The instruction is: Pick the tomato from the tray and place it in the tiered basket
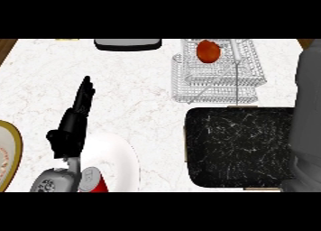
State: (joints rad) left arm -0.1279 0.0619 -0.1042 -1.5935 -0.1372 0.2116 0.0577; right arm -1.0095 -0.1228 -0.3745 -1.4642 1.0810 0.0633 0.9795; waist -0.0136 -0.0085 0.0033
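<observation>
White marble counter (143, 85), round red-orange tomato (208, 51) in wire tiered basket (216, 83)

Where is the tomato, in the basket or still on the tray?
In the basket. The tomato sits inside the wire tiered basket, on its upper tier, and nothing lies on the black tray.

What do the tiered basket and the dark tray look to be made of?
Tiered basket: looks like thin silvery metal wire, an open grid with the counter showing through. Tray: black, veined with fine white streaks, probably polished stone or a marble-look finish.
</observation>
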